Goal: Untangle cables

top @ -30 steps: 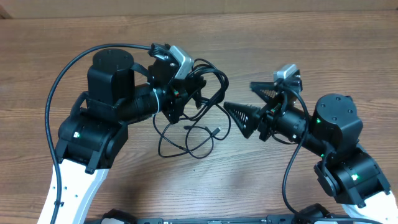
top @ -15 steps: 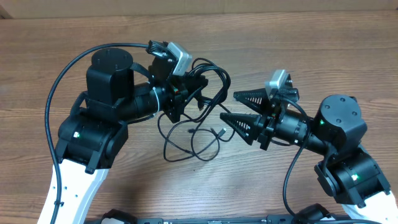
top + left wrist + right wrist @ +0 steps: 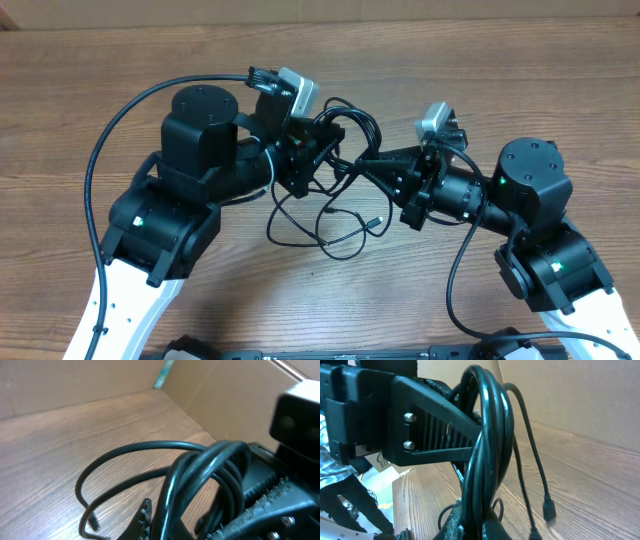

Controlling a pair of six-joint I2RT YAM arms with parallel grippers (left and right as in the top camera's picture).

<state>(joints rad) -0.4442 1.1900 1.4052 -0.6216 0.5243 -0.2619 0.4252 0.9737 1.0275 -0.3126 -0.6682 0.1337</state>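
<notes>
The cables [image 3: 330, 215] are thin black cords. One part is lifted as a bunch between the two grippers, and loose loops and plug ends hang above the wooden table. My left gripper [image 3: 312, 148] is shut on the bunch from the left. My right gripper [image 3: 366, 166] is shut on the same bunch from the right, close beside it. In the left wrist view the cables [image 3: 200, 472] rise from my left gripper [image 3: 162, 527]. The right wrist view has the cables [image 3: 487, 445] running up from my right gripper [image 3: 490, 527], and two plug ends [image 3: 549, 509] dangle.
The wooden table [image 3: 480, 60] spreads all round. A thick black arm cable [image 3: 115, 130] arcs over the left arm. Cardboard walls [image 3: 220, 390] stand at the table's far side. The left arm's ribbed finger [image 3: 445, 425] crosses the right wrist view.
My right gripper has swung left to the lifted bunch and gone from open to shut on it. The left arm, still gripping, has shifted a little right, dragging the loops along.
</notes>
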